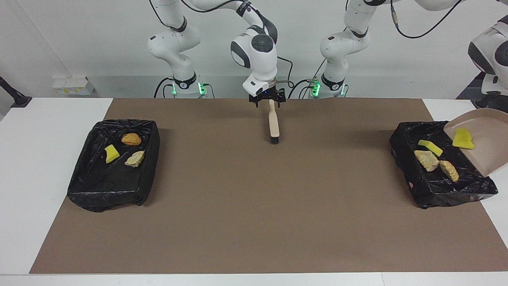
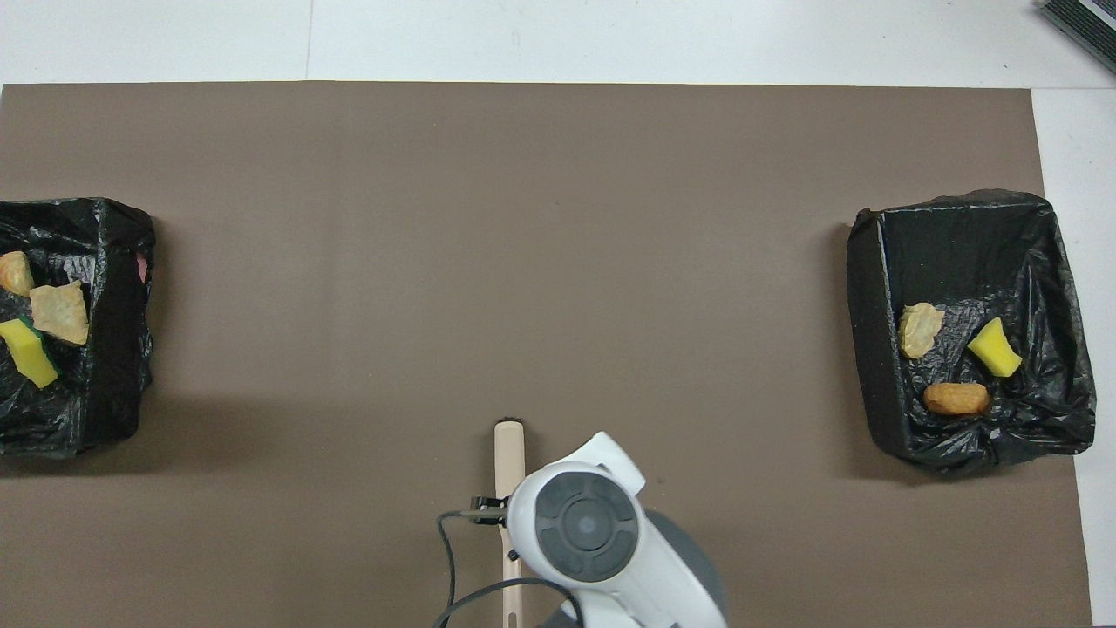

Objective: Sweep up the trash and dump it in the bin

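Observation:
My left gripper [image 1: 491,104], at the picture's edge, is shut on the beige dustpan [image 1: 482,139], which hangs steeply tilted over the black-lined bin [image 1: 452,190] at the left arm's end. One yellow wedge [image 1: 463,140] still lies on the pan. A yellow wedge [image 1: 430,147] and two tan lumps [image 1: 426,161] lie in that bin [image 2: 105,410]. The brush [image 1: 273,125] lies on the brown mat near the robots, also seen in the overhead view [image 2: 508,453]. My right gripper [image 1: 268,101] is open, its fingers above the brush, clear of it.
A second black-lined bin [image 1: 111,190] at the right arm's end holds a brown lump [image 1: 131,139], a yellow wedge [image 1: 111,153] and a tan lump [image 1: 135,159]. The brown mat [image 1: 254,206] covers the table's middle, with white table [image 1: 31,159] at both ends.

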Motion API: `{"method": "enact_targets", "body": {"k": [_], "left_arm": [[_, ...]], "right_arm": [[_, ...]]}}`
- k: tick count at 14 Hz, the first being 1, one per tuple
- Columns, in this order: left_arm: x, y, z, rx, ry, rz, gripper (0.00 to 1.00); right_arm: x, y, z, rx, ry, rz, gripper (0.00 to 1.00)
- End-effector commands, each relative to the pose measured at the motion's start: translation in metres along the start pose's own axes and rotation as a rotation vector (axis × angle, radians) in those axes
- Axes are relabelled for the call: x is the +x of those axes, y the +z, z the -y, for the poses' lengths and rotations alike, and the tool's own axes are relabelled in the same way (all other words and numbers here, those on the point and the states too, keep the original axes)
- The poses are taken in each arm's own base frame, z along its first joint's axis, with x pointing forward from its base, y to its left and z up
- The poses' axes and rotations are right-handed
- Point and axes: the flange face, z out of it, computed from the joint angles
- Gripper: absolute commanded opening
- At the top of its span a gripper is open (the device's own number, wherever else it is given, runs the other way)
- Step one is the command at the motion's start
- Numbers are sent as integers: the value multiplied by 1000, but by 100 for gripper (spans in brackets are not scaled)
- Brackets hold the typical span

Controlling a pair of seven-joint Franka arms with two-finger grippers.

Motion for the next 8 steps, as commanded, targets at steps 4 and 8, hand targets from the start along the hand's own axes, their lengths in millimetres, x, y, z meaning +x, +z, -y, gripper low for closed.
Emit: {"method": "enact_targets", "body": {"k": [4, 8], "left_arm": [[30, -34, -15, -88, -66, 67, 0], [43, -50, -19, -109, -75, 169, 0]], "right_arm": [[62, -119, -95, 1, 11, -21, 100], [108, -187, -165, 35, -27, -74, 100]]}}
